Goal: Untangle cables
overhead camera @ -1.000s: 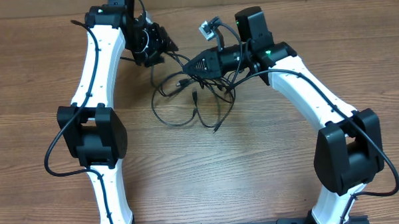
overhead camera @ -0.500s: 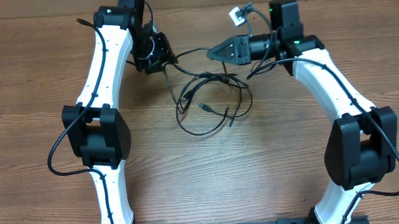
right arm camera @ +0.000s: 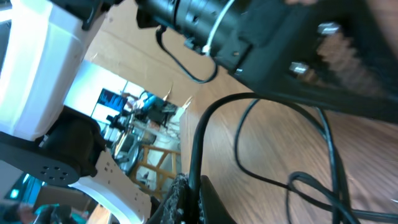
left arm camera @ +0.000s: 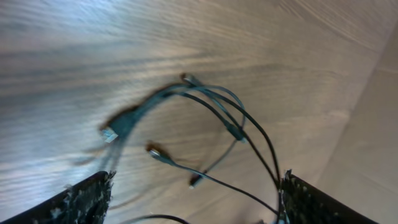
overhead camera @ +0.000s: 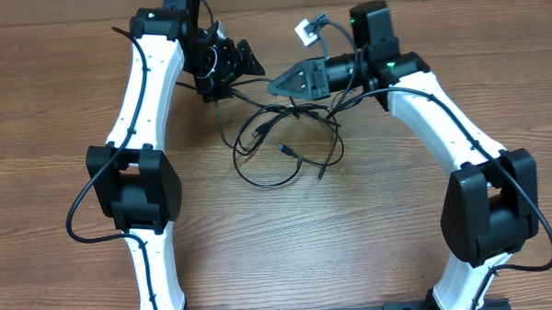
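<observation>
Several thin black cables (overhead camera: 285,141) lie in tangled loops on the wooden table between the two arms. My left gripper (overhead camera: 239,69) stands at the tangle's upper left with its jaws wide apart. In the left wrist view the cables (left arm camera: 214,102) spread below and between the fingers of my left gripper (left arm camera: 198,180), and one strand runs along the right finger (left arm camera: 311,199). My right gripper (overhead camera: 275,84) points left at the top of the tangle. In the right wrist view my right gripper (right arm camera: 193,190) is shut on one cable (right arm camera: 198,134) that rises from between the pads.
A small white tag (overhead camera: 305,30) hangs on the wiring above the right arm's wrist. The table's back edge (overhead camera: 455,6) lies just behind both grippers. The left arm (right arm camera: 37,74) fills the left of the right wrist view. Bare wood (overhead camera: 353,244) stretches toward the front.
The left jaws have opened wide. The right gripper swung right, then partway back left, dragging the tangle with it.
</observation>
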